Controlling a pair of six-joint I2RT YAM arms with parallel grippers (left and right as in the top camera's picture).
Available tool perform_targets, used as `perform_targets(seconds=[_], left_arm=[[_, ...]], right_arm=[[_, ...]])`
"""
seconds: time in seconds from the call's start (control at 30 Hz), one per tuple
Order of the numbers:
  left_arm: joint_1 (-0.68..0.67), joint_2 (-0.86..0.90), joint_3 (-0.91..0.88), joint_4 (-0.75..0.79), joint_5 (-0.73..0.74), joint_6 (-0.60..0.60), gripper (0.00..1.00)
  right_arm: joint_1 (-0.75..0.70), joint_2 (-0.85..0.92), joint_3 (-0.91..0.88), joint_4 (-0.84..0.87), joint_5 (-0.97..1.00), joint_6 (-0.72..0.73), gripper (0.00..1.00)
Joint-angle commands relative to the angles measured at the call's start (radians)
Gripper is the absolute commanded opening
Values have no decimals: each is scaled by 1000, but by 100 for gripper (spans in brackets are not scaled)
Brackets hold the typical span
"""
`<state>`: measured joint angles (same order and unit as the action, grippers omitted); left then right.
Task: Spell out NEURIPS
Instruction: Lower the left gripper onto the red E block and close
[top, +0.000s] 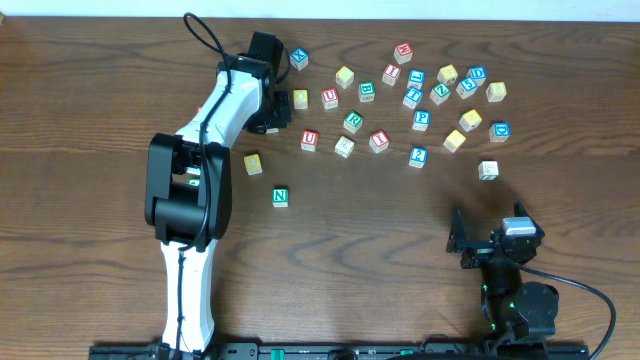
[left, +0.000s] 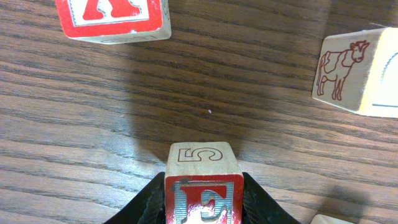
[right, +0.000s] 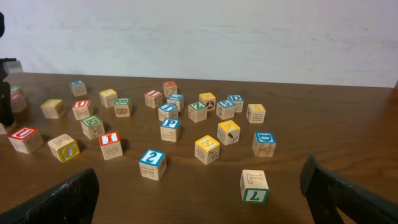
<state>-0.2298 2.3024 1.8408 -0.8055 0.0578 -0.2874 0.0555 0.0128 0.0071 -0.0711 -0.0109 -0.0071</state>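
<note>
Noted left gripper (left: 203, 190) not yet closed on red E cube (left: 202, 159), seated between its jaws; right gripper (right: 199, 186) spread wide, empty. Judged step: fetching E. Next calls for closing on it, lifting clear and setting it beside green N cube (top: 280, 196), back toward the arm's base.

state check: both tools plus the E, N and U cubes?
left tool: part open around red E cube
red E cube: between the jaws; not yet gripped or lifted
right tool: open, empty
green N cube: on the table, standing alone, N up
red U cube: on the table, ungripped
</note>
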Motion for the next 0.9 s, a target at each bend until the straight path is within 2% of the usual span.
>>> perform_targets(seconds=[0.0,0.3,0.53,0.87], left_arm=[[3,15,22,-5,2,7,35],[3,6,22,-9,2,66,34],[3,-38,23,-12,2,66,25],[3,-129,23,-20,2,67,25]], right_arm=[[-8,-4,-1,-5,1,14,99],[-8,-4,-1,-5,1,14,99],[-8,-4,-1,-5,1,14,99],[-8,-4,-1,-5,1,14,99]])
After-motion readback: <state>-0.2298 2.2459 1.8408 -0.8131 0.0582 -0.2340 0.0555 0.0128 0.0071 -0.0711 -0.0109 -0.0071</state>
